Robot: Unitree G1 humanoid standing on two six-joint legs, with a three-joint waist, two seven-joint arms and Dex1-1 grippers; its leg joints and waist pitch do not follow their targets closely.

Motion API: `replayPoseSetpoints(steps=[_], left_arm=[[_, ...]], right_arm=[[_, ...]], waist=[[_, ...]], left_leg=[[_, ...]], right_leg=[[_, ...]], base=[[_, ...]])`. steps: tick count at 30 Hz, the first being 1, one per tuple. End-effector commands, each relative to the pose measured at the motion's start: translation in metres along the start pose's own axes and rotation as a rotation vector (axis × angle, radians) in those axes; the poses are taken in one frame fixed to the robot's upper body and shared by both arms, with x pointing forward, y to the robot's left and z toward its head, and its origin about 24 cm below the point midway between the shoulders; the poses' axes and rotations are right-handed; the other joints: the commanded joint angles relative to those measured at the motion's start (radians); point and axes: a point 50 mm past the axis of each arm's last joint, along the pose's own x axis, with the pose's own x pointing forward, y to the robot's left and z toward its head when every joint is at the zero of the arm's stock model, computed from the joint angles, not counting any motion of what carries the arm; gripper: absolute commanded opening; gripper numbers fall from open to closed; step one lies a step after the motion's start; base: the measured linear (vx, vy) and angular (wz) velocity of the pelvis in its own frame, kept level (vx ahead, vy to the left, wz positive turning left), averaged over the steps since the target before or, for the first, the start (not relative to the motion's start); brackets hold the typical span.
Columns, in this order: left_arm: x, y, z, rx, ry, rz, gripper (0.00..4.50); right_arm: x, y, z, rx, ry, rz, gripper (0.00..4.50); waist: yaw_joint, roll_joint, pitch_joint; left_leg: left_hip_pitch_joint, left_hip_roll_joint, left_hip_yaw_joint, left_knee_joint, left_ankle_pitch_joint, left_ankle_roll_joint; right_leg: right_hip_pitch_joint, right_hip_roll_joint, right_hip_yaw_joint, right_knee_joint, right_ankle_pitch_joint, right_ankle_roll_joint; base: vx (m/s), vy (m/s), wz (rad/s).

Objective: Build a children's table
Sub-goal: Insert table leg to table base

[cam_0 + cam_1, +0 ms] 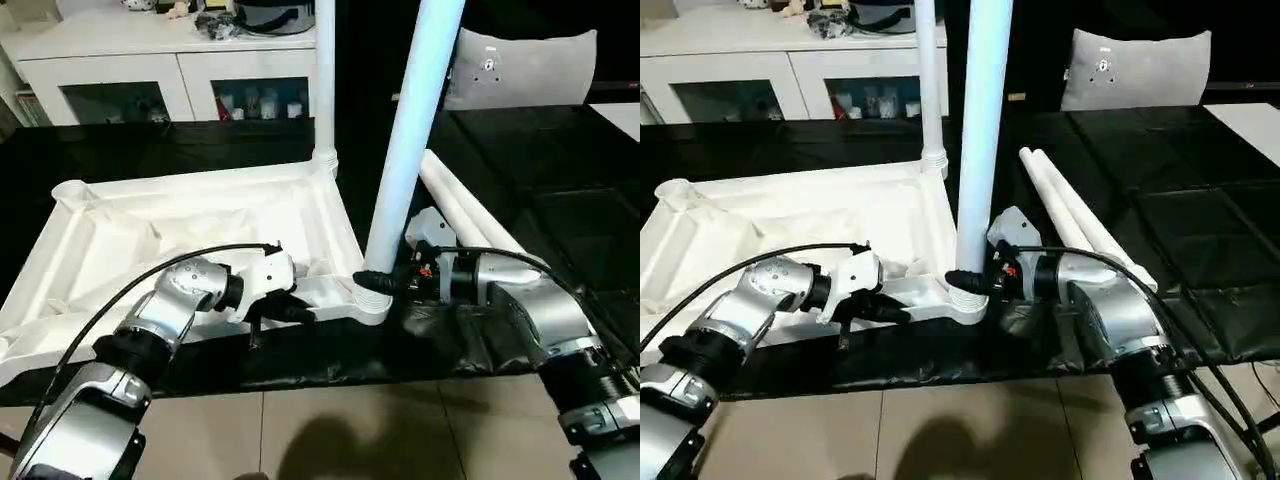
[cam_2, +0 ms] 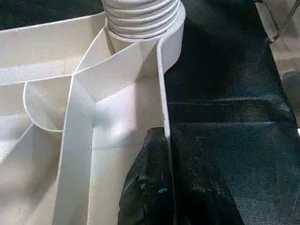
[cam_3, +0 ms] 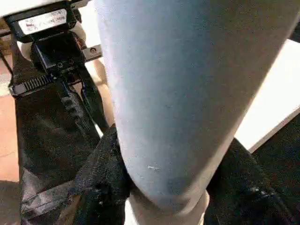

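Right gripper (image 1: 385, 283) was clamped around the base of the near leg (image 1: 405, 160), black fingers one on each side of the tube, just above the ribbed collar. That leg stood in the near corner socket (image 1: 368, 300) of the tabletop (image 1: 180, 235), its long axis rising from the socket and tilted slightly toward the right arm's side, not yet plumb. Judgement: the coming move turned on this axis; the leg would have to be seated or twisted straight down into the socket, and the right arm was the one on it.

Left gripper (image 1: 285, 310) was pinched on the tabletop's near rim, beside the same socket and on the left arm's side of it, its jaws nearly together across the thin wall. It looked to be steadying the tabletop against the right arm's work.

Outward from the socket: the tabletop lay upside down on the black cloth (image 1: 520, 170), ribs up. A second leg (image 1: 324, 80) stood upright in the far socket along the same short edge. Two loose legs (image 1: 465, 215) lay side by side on the cloth beyond the right gripper, pointing away.

Left wrist view showed the collar's threads (image 2: 143, 18) entering the socket and a finger (image 2: 150, 187) against the rim; the head views did not resolve that. Right wrist view showed the tube close up (image 3: 178, 93).
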Motion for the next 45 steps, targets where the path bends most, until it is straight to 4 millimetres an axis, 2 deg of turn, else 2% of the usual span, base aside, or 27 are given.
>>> replayPoseSetpoints(steps=[1,5,6,10,11,13,14,15,16,17,18,20,21,23,25,26,28,29,30,31,35,39,40,41,42,44,45], left_arm=[[-0.003,0.004,0.009,0.037,0.011,-0.003,0.00],[-0.004,0.003,0.004,-0.055,0.010,0.058,0.00],[-0.001,-0.001,0.004,-0.114,-0.007,0.102,0.00],[0.006,-0.006,0.011,-0.183,-0.043,0.177,0.00],[0.011,-0.009,0.017,-0.201,-0.067,0.198,0.00],[0.025,-0.012,0.036,-0.227,-0.118,0.265,0.00],[0.026,-0.012,0.038,-0.229,-0.122,0.270,0.00],[0.033,-0.012,0.048,-0.238,-0.145,0.306,0.00],[0.037,-0.012,0.055,-0.232,-0.155,0.328,0.00],[0.038,-0.012,0.057,-0.230,-0.158,0.335,0.00],[0.042,-0.011,0.065,-0.216,-0.169,0.375,0.00],[0.042,-0.009,0.068,-0.199,-0.171,0.403,0.00],[0.041,-0.009,0.067,-0.195,-0.168,0.407,0.00],[0.039,-0.010,0.065,-0.189,-0.160,0.412,0.00],[0.036,-0.011,0.062,-0.184,-0.140,0.419,0.00],[0.036,-0.011,0.062,-0.184,-0.140,0.419,0.00],[0.032,-0.012,0.055,-0.168,-0.108,0.415,0.00],[0.031,-0.012,0.053,-0.165,-0.100,0.417,0.00],[0.030,-0.012,0.051,-0.165,-0.094,0.418,0.00],[0.028,-0.010,0.049,-0.167,-0.088,0.422,0.00],[0.024,-0.006,0.044,-0.166,-0.080,0.429,0.00],[0.019,-0.002,0.038,-0.161,-0.059,0.425,0.00],[0.018,-0.002,0.036,-0.162,-0.056,0.423,0.00],[0.017,-0.002,0.033,-0.157,-0.041,0.410,0.00],[0.016,-0.002,0.030,-0.153,-0.031,0.401,0.00],[0.013,-0.002,0.026,-0.143,-0.011,0.382,0.00],[0.011,-0.002,0.022,-0.129,-0.001,0.360,0.00]], right_arm=[[0.006,0.014,-0.046,0.124,0.195,0.010,1.88],[0.011,0.007,-0.049,0.175,0.202,-0.149,1.88],[0.016,0.000,-0.049,0.247,0.196,-0.305,1.88],[0.025,-0.007,-0.047,0.329,0.176,-0.459,1.88],[0.031,-0.010,-0.045,0.357,0.166,-0.508,1.88],[0.044,-0.016,-0.039,0.392,0.158,-0.609,1.88],[0.045,-0.016,-0.039,0.395,0.158,-0.617,1.88],[0.051,-0.019,-0.036,0.406,0.158,-0.663,1.88],[0.054,-0.020,-0.034,0.417,0.155,-0.684,1.88],[0.055,-0.020,-0.033,0.420,0.155,-0.691,1.88],[0.060,-0.022,-0.030,0.435,0.148,-0.722,1.88],[0.063,-0.022,-0.028,0.432,0.142,-0.731,1.88],[0.063,-0.022,-0.027,0.422,0.137,-0.731,1.88],[0.064,-0.023,-0.026,0.411,0.126,-0.729,1.88],[0.065,-0.024,-0.026,0.399,0.110,-0.733,1.88],[0.065,-0.024,-0.026,0.399,0.110,-0.733,1.88],[0.064,-0.025,-0.025,0.410,0.065,-0.710,2.44],[0.063,-0.026,-0.025,0.415,0.053,-0.705,2.44],[0.063,-0.026,-0.024,0.414,0.041,-0.696,2.44],[0.062,-0.026,-0.025,0.407,0.036,-0.686,2.76],[0.055,-0.026,-0.026,0.372,0.025,-0.649,3.11],[0.040,-0.024,-0.028,0.292,-0.015,-0.566,3.33],[0.038,-0.023,-0.028,0.277,-0.019,-0.550,3.43],[0.030,-0.022,-0.027,0.242,-0.042,-0.521,3.55],[0.025,-0.022,-0.026,0.217,-0.057,-0.500,3.65],[0.015,-0.020,-0.024,0.170,-0.099,-0.460,3.78],[0.005,-0.021,-0.023,0.119,-0.122,-0.441,3.86]], waist=[[-0.006,-0.001,-0.033],[-0.015,0.001,-0.029],[-0.018,0.002,-0.028],[-0.059,0.001,-0.026],[-0.069,0.004,-0.025],[-0.084,-0.006,-0.023],[-0.091,0.005,-0.022],[-0.099,0.002,-0.025],[-0.100,0.008,-0.023],[-0.107,0.005,-0.023],[-0.108,-0.007,-0.024],[-0.110,-0.007,-0.023],[-0.109,-0.017,-0.023],[-0.105,-0.012,-0.026],[-0.101,-0.006,-0.032],[-0.100,-0.008,-0.036],[-0.095,-0.010,-0.042],[-0.092,-0.010,-0.041],[-0.088,-0.004,-0.042],[-0.085,-0.007,-0.045],[-0.064,-0.009,-0.047],[-0.039,-0.010,-0.054],[-0.032,-0.002,-0.059],[-0.032,-0.007,-0.059],[-0.025,0.002,-0.059],[-0.023,-0.002,-0.058],[-0.021,0.009,-0.057]], left_leg=[[0.015,0.049,-0.028,-0.089,-0.439,-0.024],[0.016,0.047,-0.033,-0.093,-0.474,-0.039],[0.017,0.046,-0.035,-0.093,-0.485,-0.043],[0.018,0.041,-0.049,-0.094,-0.559,-0.061],[0.012,0.041,-0.051,-0.096,-0.572,-0.061],[0.015,0.040,-0.054,-0.095,-0.597,-0.059],[0.017,0.037,-0.058,-0.094,-0.615,-0.058],[0.017,0.036,-0.058,-0.095,-0.627,-0.054],[0.013,0.039,-0.061,-0.098,-0.638,-0.056],[0.008,0.038,-0.063,-0.100,-0.646,-0.053],[0.011,0.035,-0.061,-0.096,-0.638,-0.045],[0.005,0.032,-0.058,-0.095,-0.614,-0.033],[0.002,0.032,-0.056,-0.094,-0.603,-0.029],[0.002,0.034,-0.055,-0.094,-0.580,-0.025],[-0.007,0.039,-0.050,-0.098,-0.528,-0.025],[-0.010,0.039,-0.048,-0.097,-0.506,-0.023],[-0.020,0.040,-0.039,-0.094,-0.415,-0.010],[-0.020,0.039,-0.033,-0.092,-0.400,0.004],[-0.009,0.039,-0.029,-0.088,-0.400,0.006],[-0.009,0.040,-0.026,-0.085,-0.387,0.007],[-0.014,0.037,-0.021,-0.083,-0.308,0.021],[-0.014,0.040,-0.018,-0.077,-0.198,0.050],[-0.012,0.040,-0.018,-0.072,-0.160,0.056],[-0.016,0.040,-0.017,-0.071,-0.143,0.063],[-0.017,0.037,-0.018,-0.067,-0.118,0.081],[-0.016,0.038,-0.016,-0.066,-0.129,0.089],[-0.016,0.040,-0.019,-0.068,-0.143,0.088]], right_leg=[[0.011,-0.086,0.044,-0.108,-0.558,-0.136],[0.005,-0.086,0.043,-0.109,-0.597,-0.129],[0.003,-0.086,0.042,-0.111,-0.614,-0.122],[-0.003,-0.087,0.029,-0.120,-0.701,-0.083],[0.000,-0.086,0.026,-0.120,-0.696,-0.079],[-0.007,-0.086,0.020,-0.125,-0.697,-0.083],[-0.005,-0.082,0.011,-0.131,-0.700,-0.075],[-0.002,-0.082,0.007,-0.135,-0.666,-0.078],[0.000,-0.083,0.004,-0.133,-0.647,-0.083],[0.004,-0.083,-0.002,-0.133,-0.614,-0.086],[0.001,-0.086,-0.003,-0.135,-0.617,-0.088],[0.002,-0.091,-0.001,-0.138,-0.629,-0.087],[0.003,-0.091,-0.001,-0.139,-0.637,-0.083],[0.001,-0.094,0.005,-0.136,-0.622,-0.086],[0.007,-0.092,0.013,-0.123,-0.502,-0.126],[0.009,-0.091,0.015,-0.118,-0.460,-0.138],[0.018,-0.089,0.020,-0.103,-0.324,-0.180],[0.017,-0.087,0.018,-0.103,-0.316,-0.190],[0.012,-0.087,0.020,-0.108,-0.320,-0.204],[0.012,-0.088,0.021,-0.107,-0.303,-0.211],[0.025,-0.084,0.020,-0.097,-0.247,-0.217],[0.032,-0.082,0.020,-0.083,-0.127,-0.233],[0.034,-0.081,0.019,-0.075,-0.067,-0.250],[0.037,-0.081,0.019,-0.073,-0.035,-0.254],[0.039,-0.078,0.016,-0.065,0.011,-0.267],[0.040,-0.080,0.017,-0.070,0.003,-0.267],[0.042,-0.082,0.016,-0.069,-0.016,-0.270]], base=[[0.000,0.000,0.00],[0.000,0.000,0.00],[0.000,0.000,0.00],[0.000,0.000,0.00],[0.000,0.000,0.00],[0.000,0.000,0.00],[0.000,0.000,0.00],[0.000,0.000,0.00],[0.000,0.000,0.00],[0.000,0.000,0.00],[0.000,0.000,0.00],[0.000,0.000,0.00],[0.000,0.000,0.00],[0.000,0.000,0.00],[0.000,0.000,0.00],[0.000,0.000,0.00],[0.000,0.000,0.00],[0.000,0.000,0.00],[0.000,0.000,0.00],[0.000,0.000,0.00],[0.000,0.000,0.00],[0.000,0.000,0.00],[0.000,0.000,0.00],[0.054,0.000,0.01],[0.000,0.000,0.00],[0.000,0.000,0.00],[0.000,0.000,0.00]])
